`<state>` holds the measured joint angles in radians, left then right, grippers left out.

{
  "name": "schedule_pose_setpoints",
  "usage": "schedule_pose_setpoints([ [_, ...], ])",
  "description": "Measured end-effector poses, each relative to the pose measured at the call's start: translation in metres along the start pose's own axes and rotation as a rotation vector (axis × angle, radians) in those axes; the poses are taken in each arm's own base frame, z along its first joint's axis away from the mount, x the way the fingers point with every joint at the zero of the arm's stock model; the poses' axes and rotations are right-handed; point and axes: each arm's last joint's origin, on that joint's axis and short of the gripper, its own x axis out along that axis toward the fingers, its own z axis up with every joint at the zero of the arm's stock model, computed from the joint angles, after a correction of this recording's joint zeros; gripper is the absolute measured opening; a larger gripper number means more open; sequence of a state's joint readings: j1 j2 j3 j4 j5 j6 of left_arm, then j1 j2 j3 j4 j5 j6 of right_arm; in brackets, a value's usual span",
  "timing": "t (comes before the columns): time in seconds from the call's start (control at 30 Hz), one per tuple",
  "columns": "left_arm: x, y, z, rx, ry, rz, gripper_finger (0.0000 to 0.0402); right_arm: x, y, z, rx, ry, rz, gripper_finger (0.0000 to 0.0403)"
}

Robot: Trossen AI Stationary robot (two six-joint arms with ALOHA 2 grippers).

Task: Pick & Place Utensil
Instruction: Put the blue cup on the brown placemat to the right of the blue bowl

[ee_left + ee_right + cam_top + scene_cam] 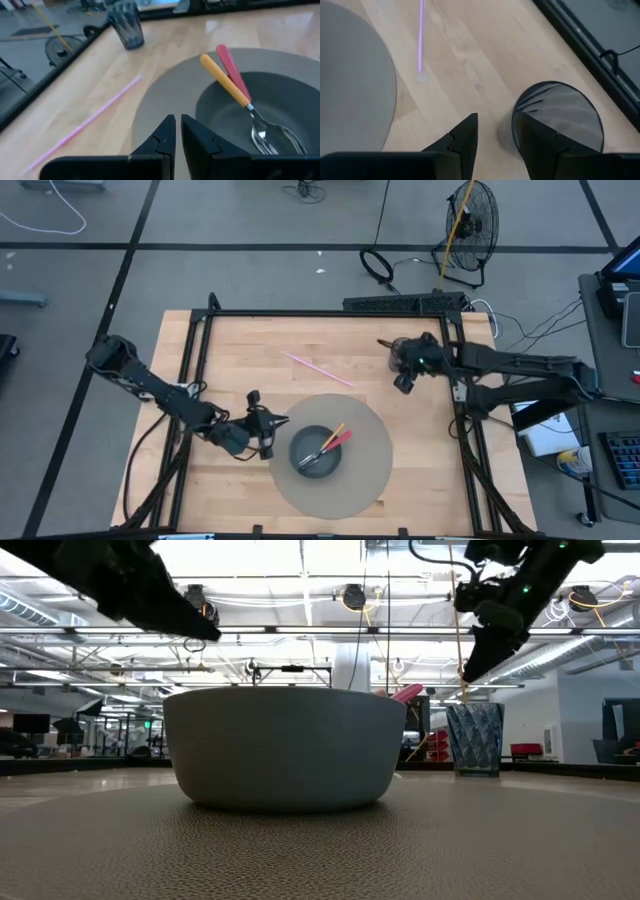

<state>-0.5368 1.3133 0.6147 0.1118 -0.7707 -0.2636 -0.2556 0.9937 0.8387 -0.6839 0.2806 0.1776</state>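
A grey bowl (315,452) (285,750) stands on a round grey mat (370,470). In it lie a yellow-handled fork (225,80) and a red-handled utensil (233,67), their handles leaning on the rim. My left gripper (283,421) (177,131) hovers shut just left of the bowl, above the mat. My right gripper (403,383) (495,135) hangs open over the table's far right part, above and beside a dark blue ribbed cup (560,112) (474,738). A pink straw (315,367) (85,125) lies flat on the wood.
Black frame rails (200,330) run along the table's left, far and right sides. Bare wood (250,370) lies between the straw, the mat and the rails. A fan (470,220) and cables sit on the floor beyond the far edge.
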Motion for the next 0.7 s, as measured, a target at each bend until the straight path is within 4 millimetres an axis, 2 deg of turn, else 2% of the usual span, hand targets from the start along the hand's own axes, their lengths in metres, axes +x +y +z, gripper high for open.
schedule_pose_setpoints([
  [0.23, -0.008, 0.003, 0.004, -0.003, -0.025, 0.037, 0.0035, 0.006, -0.017, 0.026, 0.028, 0.063, -0.026, 0.0174],
  [0.37, -0.008, 0.004, 0.004, 0.0, -0.024, 0.052, 0.0035, 0.014, -0.025, 0.034, 0.053, 0.137, -0.017, 0.02],
  [0.53, -0.008, 0.004, 0.004, -0.006, -0.024, 0.053, 0.0035, 0.027, -0.035, 0.035, 0.101, 0.223, -0.001, 0.0216],
  [0.7, -0.008, 0.004, 0.004, -0.009, -0.024, 0.053, 0.0035, 0.035, -0.037, 0.032, 0.092, 0.281, -0.01, 0.0211],
])
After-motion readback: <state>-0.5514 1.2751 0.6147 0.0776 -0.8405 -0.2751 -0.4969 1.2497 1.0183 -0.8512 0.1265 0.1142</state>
